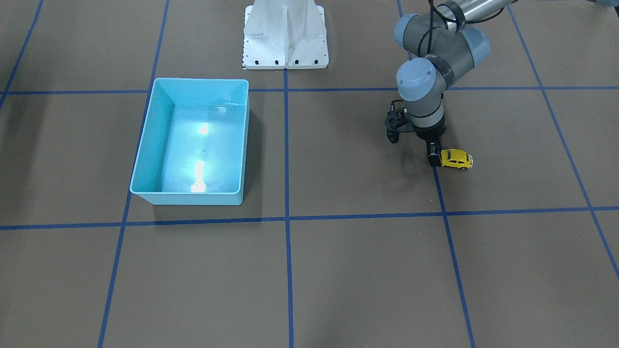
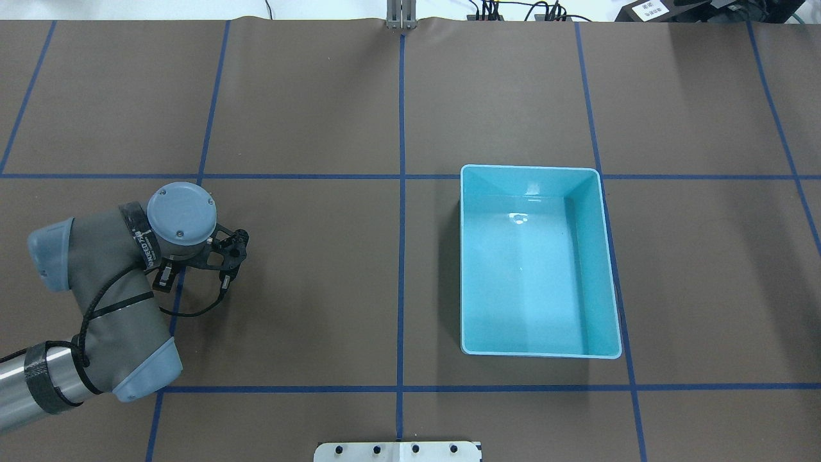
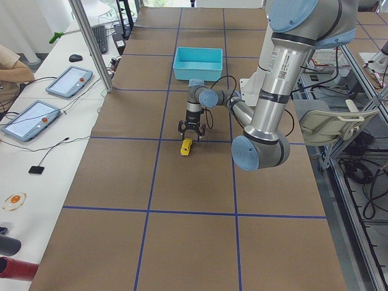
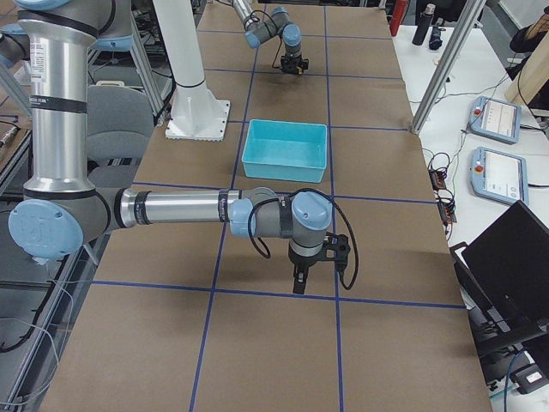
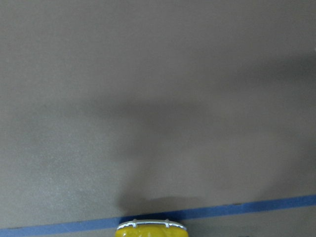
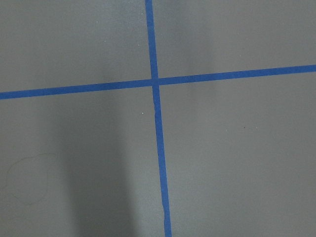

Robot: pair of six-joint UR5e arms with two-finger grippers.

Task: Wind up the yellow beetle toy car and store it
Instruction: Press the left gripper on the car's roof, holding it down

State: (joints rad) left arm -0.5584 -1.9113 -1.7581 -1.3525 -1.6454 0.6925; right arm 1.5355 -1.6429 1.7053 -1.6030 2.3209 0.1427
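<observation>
The yellow beetle toy car (image 1: 458, 160) sits low on the brown table, on the robot's left side. My left gripper (image 1: 434, 159) slants down and its black fingers clamp the car's end nearest the table's middle. From the side, the gripper stands over the car (image 3: 186, 147). The left wrist view shows only the car's tip (image 5: 150, 228) at the bottom edge. The overhead view hides the car under the wrist. My right gripper (image 4: 298, 281) hangs well above bare table at the robot's far right. I cannot tell if it is open or shut.
The light-blue bin (image 1: 145, 145) stands empty right of the table's middle, also seen from overhead (image 2: 532, 169). Blue tape lines (image 6: 157, 123) cross the brown mat. The robot's white base (image 1: 285, 53) is at the table's edge. Tablets lie on a side table (image 3: 36, 118).
</observation>
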